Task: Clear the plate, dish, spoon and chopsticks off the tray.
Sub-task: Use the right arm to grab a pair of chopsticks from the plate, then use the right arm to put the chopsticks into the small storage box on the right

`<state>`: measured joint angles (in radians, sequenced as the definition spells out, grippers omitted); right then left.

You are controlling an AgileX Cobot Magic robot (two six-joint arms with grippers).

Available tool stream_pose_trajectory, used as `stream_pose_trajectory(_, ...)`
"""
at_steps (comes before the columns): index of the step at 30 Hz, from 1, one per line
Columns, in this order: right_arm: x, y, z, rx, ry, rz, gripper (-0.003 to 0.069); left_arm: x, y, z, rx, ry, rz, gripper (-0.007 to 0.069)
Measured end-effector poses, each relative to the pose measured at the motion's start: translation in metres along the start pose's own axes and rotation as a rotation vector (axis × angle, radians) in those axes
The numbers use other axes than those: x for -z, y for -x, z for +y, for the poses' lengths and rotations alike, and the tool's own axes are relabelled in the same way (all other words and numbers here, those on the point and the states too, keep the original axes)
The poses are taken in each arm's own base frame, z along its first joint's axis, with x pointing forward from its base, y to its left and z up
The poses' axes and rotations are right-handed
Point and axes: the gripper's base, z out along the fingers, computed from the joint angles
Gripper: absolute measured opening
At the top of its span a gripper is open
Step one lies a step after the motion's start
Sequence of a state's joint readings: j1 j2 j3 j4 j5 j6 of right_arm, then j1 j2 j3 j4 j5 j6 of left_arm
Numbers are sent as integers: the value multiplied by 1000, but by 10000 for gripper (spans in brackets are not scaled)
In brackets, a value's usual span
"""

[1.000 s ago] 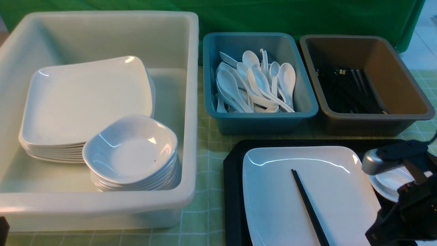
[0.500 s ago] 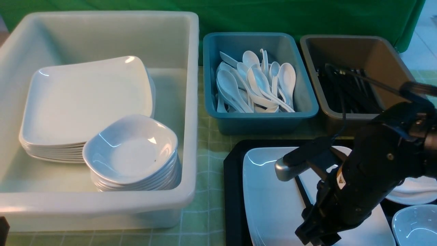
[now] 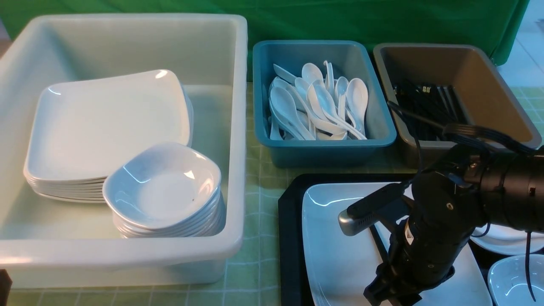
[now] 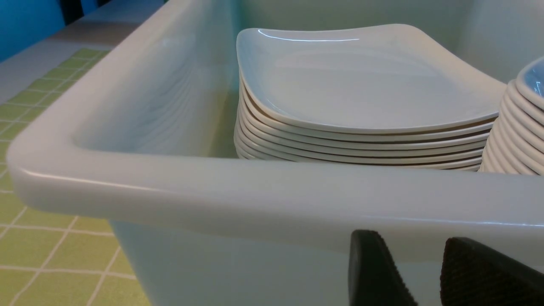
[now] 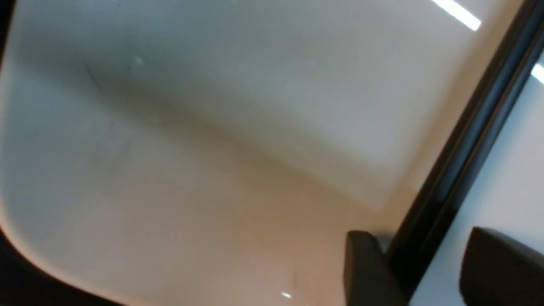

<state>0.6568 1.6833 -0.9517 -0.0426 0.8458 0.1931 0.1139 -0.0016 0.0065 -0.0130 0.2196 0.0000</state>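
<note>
The large white plate (image 3: 340, 238) lies on the black tray (image 3: 291, 238), with the black chopsticks (image 3: 379, 244) lying across it. My right gripper (image 3: 384, 295) points down at the plate. In the right wrist view it (image 5: 420, 238) is open, and the chopsticks (image 5: 467, 127) run between its fingers just above the plate (image 5: 212, 127). One small white dish (image 3: 510, 240) shows behind the right arm and another (image 3: 512, 282) sits at the bottom right corner. The spoon is hidden. My left gripper (image 4: 410, 238) stands open and empty in front of the white tub's outer wall (image 4: 255, 204).
A big white tub (image 3: 238, 127) on the left holds a stack of plates (image 3: 106, 123) and a stack of small dishes (image 3: 163, 187). Behind the tray stand a blue tub (image 3: 323, 144) full of white spoons and a brown tub (image 3: 501, 76) with black chopsticks (image 3: 425, 110).
My right arm has swung in from the right edge over the plate and come down over the chopsticks. It now partly hides the dish that showed beside the plate. The left gripper has not moved.
</note>
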Motion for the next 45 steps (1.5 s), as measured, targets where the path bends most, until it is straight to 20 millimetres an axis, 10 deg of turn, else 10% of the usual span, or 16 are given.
stream_pose_trajectory(21, -8, 0, 2, -10, 9, 43, 104, 0, 0, 0, 0, 0, 0, 223)
stream_pose_trajectory(38, 102, -32, -18, 8, 7, -295, 104, 0, 0, 0, 0, 0, 0, 223)
stream_pose_trajectory(45, 136, -8, -71, -169, -49, -562, 104, 0, 0, 0, 0, 0, 0, 223)
